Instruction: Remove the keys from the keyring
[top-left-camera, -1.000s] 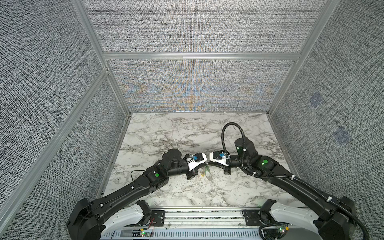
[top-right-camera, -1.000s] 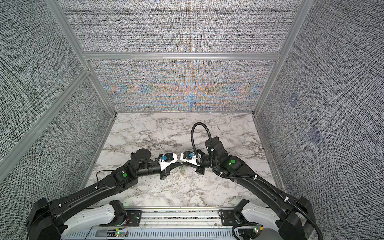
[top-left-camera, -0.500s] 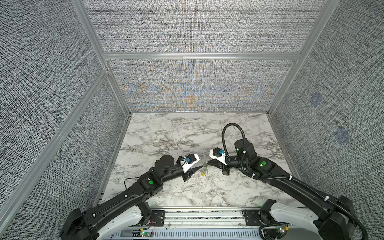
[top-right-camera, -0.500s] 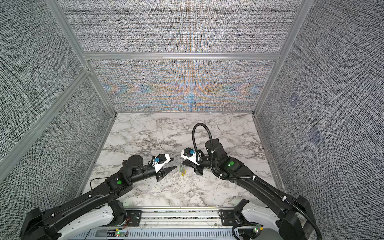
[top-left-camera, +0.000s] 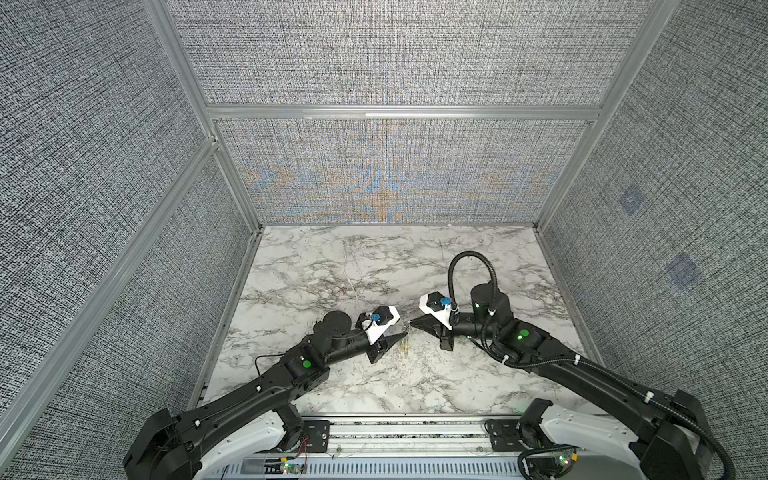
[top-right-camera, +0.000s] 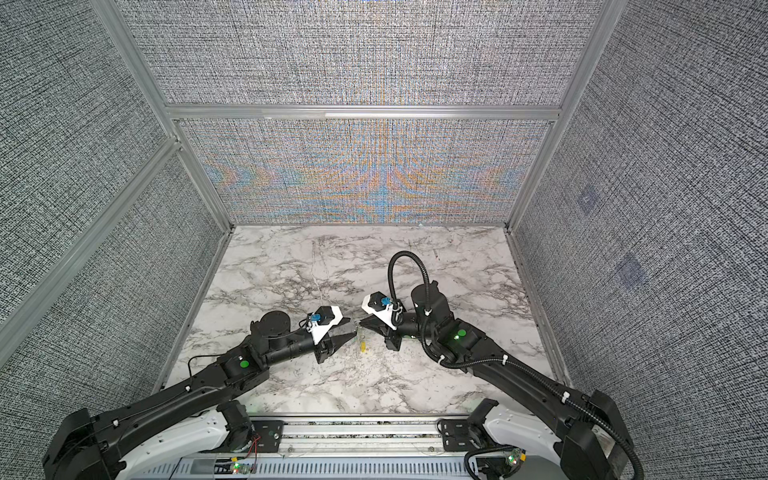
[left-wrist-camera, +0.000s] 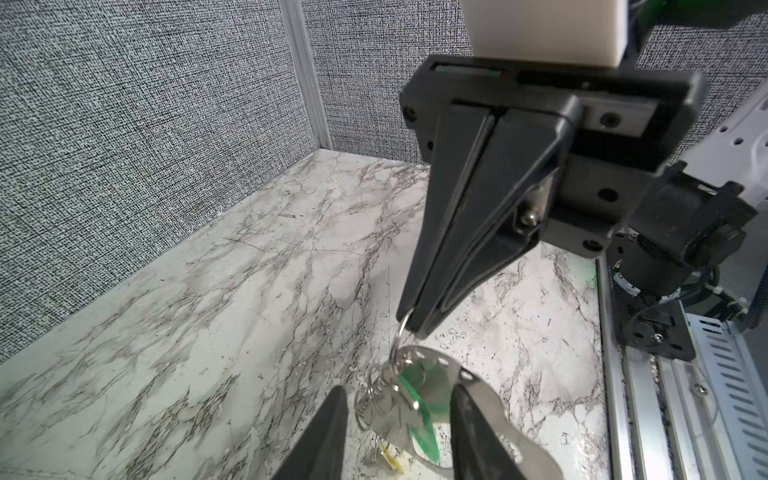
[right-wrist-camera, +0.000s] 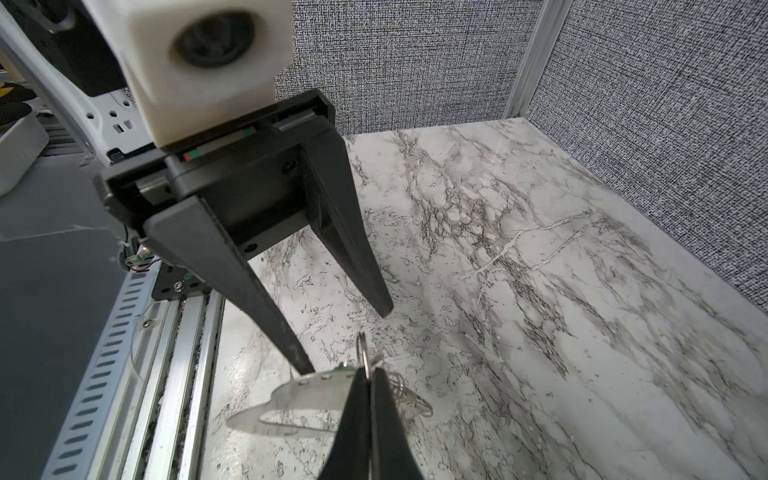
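Note:
My right gripper (right-wrist-camera: 368, 376) is shut on a thin wire ring (right-wrist-camera: 362, 345) of the keyring (right-wrist-camera: 307, 390), a flat grey oval loop that hangs tilted below its tips. In the left wrist view the keyring (left-wrist-camera: 478, 386) and the green-tagged key (left-wrist-camera: 419, 409) lie between the spread fingers of my open left gripper (left-wrist-camera: 397, 399), which touch nothing that I can see. A yellow tag (left-wrist-camera: 392, 459) shows lower down, and I cannot tell whether it hangs or lies on the table. In both top views the left gripper (top-left-camera: 400, 336) and right gripper (top-left-camera: 412, 323) meet tip to tip over the keys (top-right-camera: 363, 347).
The marble tabletop (top-left-camera: 374, 270) is walled by grey fabric panels at the back and both sides. An aluminium rail (top-left-camera: 407, 432) runs along the front edge, well clear of the grippers.
The left gripper has opened and let go, drawing back leftward from the right gripper, then edging in again around the keyring. The right gripper stays shut on the ring, slightly higher.

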